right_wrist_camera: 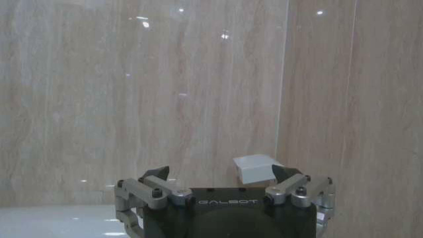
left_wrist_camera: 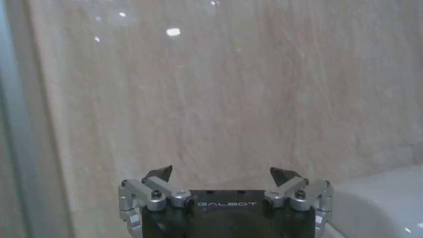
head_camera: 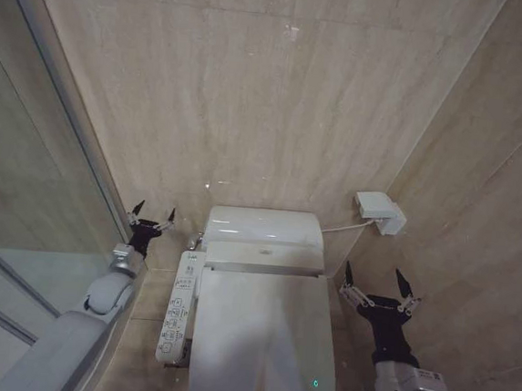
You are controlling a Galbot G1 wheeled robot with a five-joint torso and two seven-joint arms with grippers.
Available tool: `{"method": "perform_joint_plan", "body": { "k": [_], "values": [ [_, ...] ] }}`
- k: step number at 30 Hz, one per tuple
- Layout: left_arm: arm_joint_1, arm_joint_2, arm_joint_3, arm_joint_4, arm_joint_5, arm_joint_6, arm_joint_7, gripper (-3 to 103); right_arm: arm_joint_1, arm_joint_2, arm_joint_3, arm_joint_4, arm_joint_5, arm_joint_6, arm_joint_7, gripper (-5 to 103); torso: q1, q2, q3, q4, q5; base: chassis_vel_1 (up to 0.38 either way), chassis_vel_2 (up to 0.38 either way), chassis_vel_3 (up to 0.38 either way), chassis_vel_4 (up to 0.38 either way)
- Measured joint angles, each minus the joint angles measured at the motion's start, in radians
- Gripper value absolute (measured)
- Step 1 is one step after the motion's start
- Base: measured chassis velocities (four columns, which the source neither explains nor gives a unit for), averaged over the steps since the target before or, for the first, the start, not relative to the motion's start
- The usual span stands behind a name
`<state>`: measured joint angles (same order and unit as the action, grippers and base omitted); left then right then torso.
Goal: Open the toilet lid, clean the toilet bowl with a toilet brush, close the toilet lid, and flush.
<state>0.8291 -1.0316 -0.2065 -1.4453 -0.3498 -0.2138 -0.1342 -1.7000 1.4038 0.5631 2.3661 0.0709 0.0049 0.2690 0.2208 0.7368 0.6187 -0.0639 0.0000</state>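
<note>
Toilet lid [head_camera: 262,337] is seen down and closed over the toilet bowl [head_camera: 334,316], centred low in the head view, so the step in hand is judged to be opening the lid; nothing of the task is done yet. Bowl itself is almost fully covered, only a sliver of its side being visible beside the lid. The tank housing [head_camera: 263,228] is set against the tiled wall [head_camera: 251,94], glass shower screen [head_camera: 24,184] to the left, button panel arm [head_camera: 177,316] along the lid's left edge. To do the lift well, the lid is best taken at its front rim, which is cut off at the bottom of the head view, so a lower reach is judged necessary; the glossy plastic is likely to slip, so a hook under the edge is preferred to a pinch, and the panel arm should be kept clear of. The white wall box [head_camera: 378,211] and its cable are well apart from the work. Right gripper [head_camera: 379,285] is held just beside the lid's right side, jaws spread wide, nothing held or touched. Left gripper [head_camera: 152,217] is held near the tank's left corner, jaws likewise apart and empty. The brush cannot be located.
</note>
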Motion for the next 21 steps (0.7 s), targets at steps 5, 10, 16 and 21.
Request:
{"method": "perform_joint_plan", "body": {
  "k": [5, 10, 16, 21],
  "values": [
    [-0.043, 0.000, 0.046, 0.066, -0.010, -0.034, 0.044, 97, 0.000, 0.000, 0.000, 0.000, 0.000, 0.000, 0.000, 100, 0.000, 0.000, 0.000, 0.0000, 0.0000, 0.000, 0.000, 0.000, 0.000],
    [-0.143, 0.013, 0.132, 0.232, -0.018, -0.128, 0.142, 78, 0.000, 0.000, 0.000, 0.000, 0.000, 0.000, 0.000, 100, 0.000, 0.000, 0.000, 0.0000, 0.0000, 0.000, 0.000, 0.000, 0.000],
    [-0.168, 0.005, 0.159, 0.309, 0.056, -0.190, 0.170, 51, 0.000, 0.000, 0.000, 0.000, 0.000, 0.000, 0.000, 100, 0.000, 0.000, 0.000, -0.0001, 0.0000, 0.000, 0.000, 0.000, 0.000],
    [-0.176, 0.005, 0.168, 0.363, 0.131, -0.233, 0.197, 51, 0.000, 0.000, 0.000, 0.000, 0.000, 0.000, 0.000, 100, 0.000, 0.000, 0.000, 0.0000, 0.0000, 0.000, 0.000, 0.000, 0.000]
  ]
}}
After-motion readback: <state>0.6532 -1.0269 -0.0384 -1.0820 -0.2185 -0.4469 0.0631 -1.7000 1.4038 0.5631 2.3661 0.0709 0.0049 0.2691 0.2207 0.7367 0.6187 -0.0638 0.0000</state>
